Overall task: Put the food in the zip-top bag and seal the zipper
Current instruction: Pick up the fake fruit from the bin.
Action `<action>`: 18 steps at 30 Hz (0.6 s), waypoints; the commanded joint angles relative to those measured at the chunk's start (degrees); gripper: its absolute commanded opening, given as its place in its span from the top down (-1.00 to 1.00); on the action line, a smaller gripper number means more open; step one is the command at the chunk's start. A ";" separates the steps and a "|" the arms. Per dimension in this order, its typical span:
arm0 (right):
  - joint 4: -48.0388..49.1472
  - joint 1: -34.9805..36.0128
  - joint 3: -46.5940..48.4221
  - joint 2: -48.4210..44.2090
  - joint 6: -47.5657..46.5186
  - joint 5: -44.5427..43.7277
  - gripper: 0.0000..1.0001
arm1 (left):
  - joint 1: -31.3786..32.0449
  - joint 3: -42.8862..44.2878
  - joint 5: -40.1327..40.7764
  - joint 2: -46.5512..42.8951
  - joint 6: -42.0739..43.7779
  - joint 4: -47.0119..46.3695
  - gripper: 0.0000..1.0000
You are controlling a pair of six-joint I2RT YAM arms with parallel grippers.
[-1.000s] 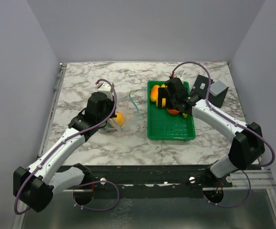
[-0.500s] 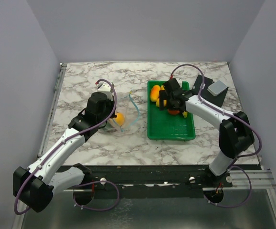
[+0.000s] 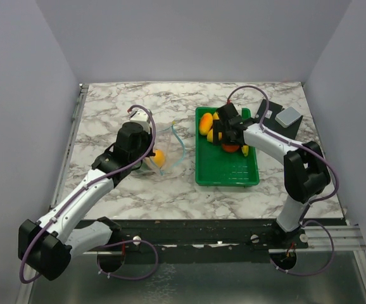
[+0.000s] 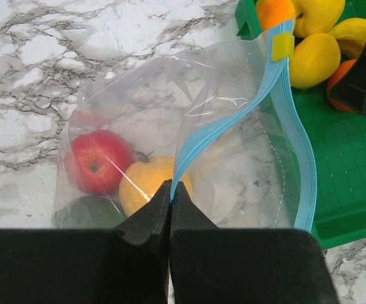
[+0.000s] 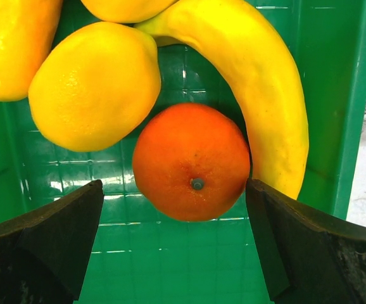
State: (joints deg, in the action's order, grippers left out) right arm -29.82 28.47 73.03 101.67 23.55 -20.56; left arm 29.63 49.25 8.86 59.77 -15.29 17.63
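Note:
The clear zip-top bag (image 4: 233,126) lies left of the green tray, mouth toward it. My left gripper (image 4: 171,185) is shut on the bag's light blue zipper (image 4: 221,123), near the strip's lower end. Through the plastic I see food inside: a red fruit (image 4: 97,161), a yellow-orange one (image 4: 146,183) and a dark green one (image 4: 88,212). My right gripper (image 5: 173,190) is open low in the tray, a finger on each side of an orange (image 5: 192,161), apart from it. A lemon (image 5: 94,85) and a banana (image 5: 265,95) lie just beyond. From above, the right gripper (image 3: 224,136) hides part of the fruit pile.
The green tray (image 3: 227,171) stands right of centre; its walls close in around my right fingers. A yellow slider (image 4: 283,45) sits at the far end of the zipper. A grey block (image 3: 289,117) on a black base stands at the back right.
My right arm has folded in, its elbow swinging toward the table, and its gripper has settled lower over the tray's fruit. The left arm and the bag have not moved.

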 commanded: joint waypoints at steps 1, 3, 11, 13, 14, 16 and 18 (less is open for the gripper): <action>1.11 -0.49 1.67 1.87 -0.86 -0.78 -0.99 | -0.18 -0.30 1.07 0.59 0.76 -0.93 1.00; 1.22 -0.52 1.67 2.35 -0.93 -0.71 -0.96 | -0.18 -0.30 0.98 0.77 0.86 -0.98 1.00; 1.87 -0.53 1.32 2.91 -0.91 0.93 -0.67 | -0.18 -0.21 1.33 1.04 0.99 -0.94 1.00; 1.92 -0.55 1.36 3.01 -0.94 1.12 -0.59 | -0.18 -0.15 1.33 1.18 1.09 -0.93 1.00; 2.02 -0.57 1.35 3.01 -0.96 1.15 -0.57 | -0.13 -0.19 1.38 1.15 1.13 -0.86 1.00; 2.14 -0.53 1.28 3.28 -1.12 0.77 -0.57 | -0.18 -0.21 1.42 1.10 1.12 -0.84 1.00; 1.89 -0.53 1.53 3.74 -1.14 0.21 -0.64 | -0.18 -0.21 1.42 1.05 1.14 -0.86 1.00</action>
State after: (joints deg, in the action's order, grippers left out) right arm -29.15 28.38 73.03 103.53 22.85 -20.25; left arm 29.63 49.25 8.93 60.66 -14.94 17.63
